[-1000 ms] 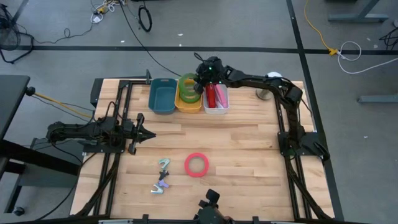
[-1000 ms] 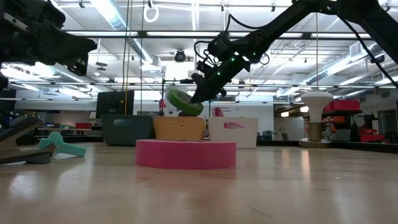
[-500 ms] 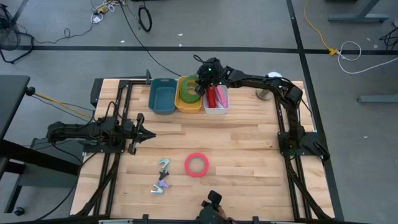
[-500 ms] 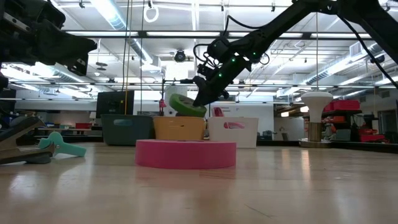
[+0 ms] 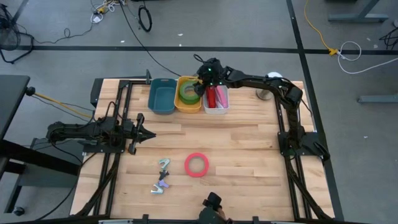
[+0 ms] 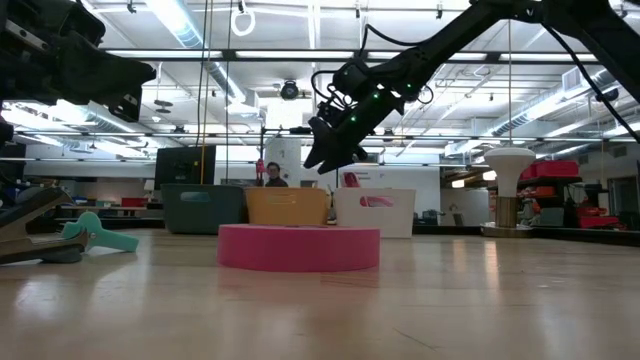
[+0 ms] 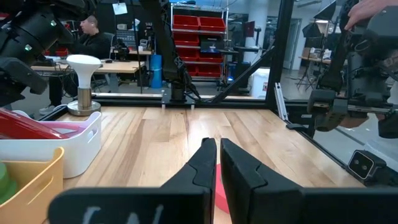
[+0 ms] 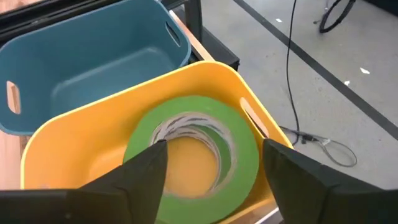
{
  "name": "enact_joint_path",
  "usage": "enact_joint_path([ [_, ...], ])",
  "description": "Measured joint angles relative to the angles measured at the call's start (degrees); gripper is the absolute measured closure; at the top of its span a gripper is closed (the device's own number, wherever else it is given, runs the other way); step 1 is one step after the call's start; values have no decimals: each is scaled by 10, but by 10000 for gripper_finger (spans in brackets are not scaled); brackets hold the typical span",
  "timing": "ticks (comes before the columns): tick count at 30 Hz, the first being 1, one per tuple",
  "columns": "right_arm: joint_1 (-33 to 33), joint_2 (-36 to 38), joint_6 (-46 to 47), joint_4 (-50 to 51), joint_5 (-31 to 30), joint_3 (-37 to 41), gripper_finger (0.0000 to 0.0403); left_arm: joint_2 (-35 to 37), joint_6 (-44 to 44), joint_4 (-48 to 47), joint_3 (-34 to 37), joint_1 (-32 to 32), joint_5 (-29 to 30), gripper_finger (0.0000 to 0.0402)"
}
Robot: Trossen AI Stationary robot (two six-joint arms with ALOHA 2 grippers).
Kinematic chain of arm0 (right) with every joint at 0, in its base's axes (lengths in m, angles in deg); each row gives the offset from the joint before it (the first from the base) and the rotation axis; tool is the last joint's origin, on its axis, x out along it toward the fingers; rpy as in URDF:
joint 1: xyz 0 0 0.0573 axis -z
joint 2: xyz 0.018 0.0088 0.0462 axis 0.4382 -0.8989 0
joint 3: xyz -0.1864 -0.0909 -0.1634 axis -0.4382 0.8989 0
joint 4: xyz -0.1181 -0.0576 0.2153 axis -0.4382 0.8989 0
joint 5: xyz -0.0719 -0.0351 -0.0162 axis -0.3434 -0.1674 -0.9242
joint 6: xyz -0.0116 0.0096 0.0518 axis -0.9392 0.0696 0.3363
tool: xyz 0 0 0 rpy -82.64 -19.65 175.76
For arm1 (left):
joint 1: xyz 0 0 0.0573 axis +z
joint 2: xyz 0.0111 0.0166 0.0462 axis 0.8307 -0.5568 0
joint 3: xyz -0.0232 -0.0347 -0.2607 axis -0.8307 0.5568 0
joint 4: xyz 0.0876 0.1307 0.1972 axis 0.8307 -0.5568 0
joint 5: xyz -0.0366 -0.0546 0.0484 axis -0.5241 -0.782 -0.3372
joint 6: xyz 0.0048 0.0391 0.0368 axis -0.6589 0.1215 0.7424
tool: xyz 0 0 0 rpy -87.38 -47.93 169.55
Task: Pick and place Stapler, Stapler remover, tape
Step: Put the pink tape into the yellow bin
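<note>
The green tape (image 8: 193,146) lies flat inside the yellow bin (image 8: 81,134), between the blue bin (image 5: 161,96) and white bin (image 5: 216,99); the right gripper (image 5: 200,84) hangs directly above, fingers spread and empty, clear of the roll; the left gripper (image 5: 148,134) waits clenched at mid-table.

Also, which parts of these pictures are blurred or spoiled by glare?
Low view: the pink tape roll close to the lens is soft, and the bright ceiling lights wash out the background. Right wrist view: the right end effector is blurred, while the green tape in the yellow bin is sharp. High view: even light, no glare.
</note>
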Motion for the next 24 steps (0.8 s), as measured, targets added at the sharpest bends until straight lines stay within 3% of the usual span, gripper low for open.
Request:
enact_joint_path([
  [6, -17, 15, 0, 22, 6, 0, 129, 0, 0, 0, 0, 0, 0, 376],
  [24, -121, 164, -3, 89, 4, 0, 128, 0, 0, 0, 0, 0, 0, 376],
])
